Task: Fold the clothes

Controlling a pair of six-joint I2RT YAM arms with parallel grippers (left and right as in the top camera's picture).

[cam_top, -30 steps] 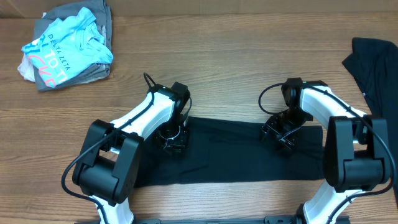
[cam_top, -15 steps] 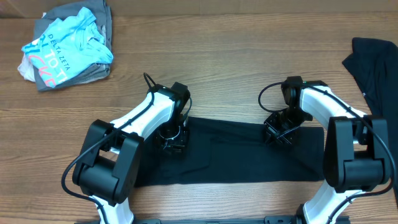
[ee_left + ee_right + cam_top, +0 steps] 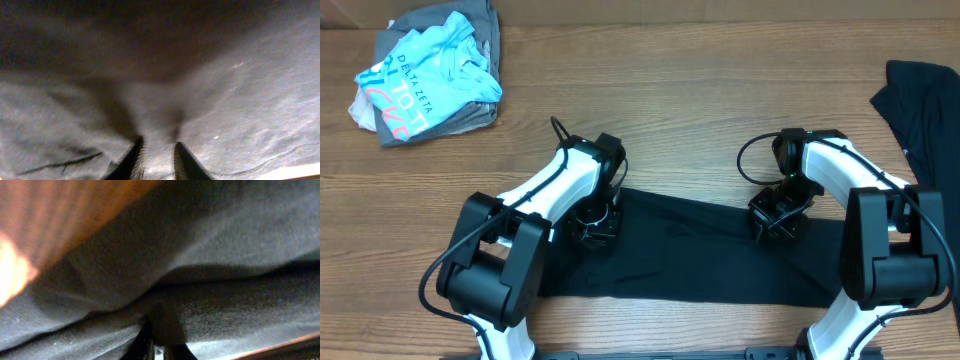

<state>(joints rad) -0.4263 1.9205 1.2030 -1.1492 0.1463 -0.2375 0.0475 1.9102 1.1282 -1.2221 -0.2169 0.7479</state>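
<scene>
**Black T-shirt and both grippers, seen from overhead and from the wrists.** The black T-shirt [image 3: 690, 250] lies as a long flat band across the near part of the wooden table [image 3: 670, 120], between the two arms. The left gripper [image 3: 595, 222] stands over the band's far edge near its left end. In the wrist view its fingers [image 3: 134, 159] are set narrowly, with the cloth lying beneath them. The right gripper [image 3: 775, 212] stands over the far edge toward the right end. Its jaws are closed tight on a fold of the same cloth, which bunches at the tips in the wrist view. A crumpled pile of clothes [image 3: 425, 75], light blue with printed letters over grey, lies in the far left corner, well apart. Another black garment [image 3: 925, 110] lies at the table's right edge, partly cut off by the frame.
</scene>
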